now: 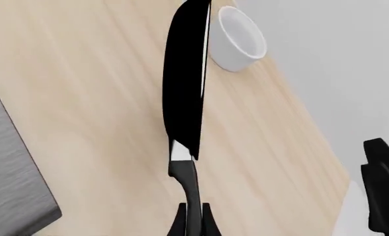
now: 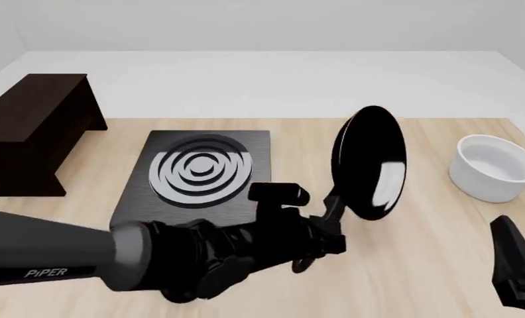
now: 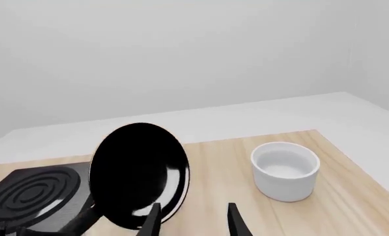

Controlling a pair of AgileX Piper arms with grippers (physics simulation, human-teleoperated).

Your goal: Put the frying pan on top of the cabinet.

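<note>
Gripped by its handle in the left gripper (image 2: 331,215), the frying pan (image 2: 370,164) was held clear of the table (image 2: 421,265) and tipped on edge, its glossy black round face turned toward the near side, so that in the left wrist view it was seen only as a thin dark sliver (image 1: 183,73). The fingers (image 1: 208,219) were closed narrowly on the thin handle close to where it meets the pan body, a hold probably chosen to keep the long lever from swinging during the carry. The pan stood just beyond and above the gripper, to the right of the burner plate (image 2: 201,173) and to the left of the white bowl (image 2: 492,167), touching neither. The cabinet (image 2: 34,129) was set at the far left of the table, well apart from the pan, with the burner plate lying between them, so a long leftward carry across the plate was judged to remain, and the pan would need levelling before being set on the flat top. The right gripper (image 3: 193,221) was seen low at the near right with its fingers apart and nothing between them, taking no part in the hold.
</note>
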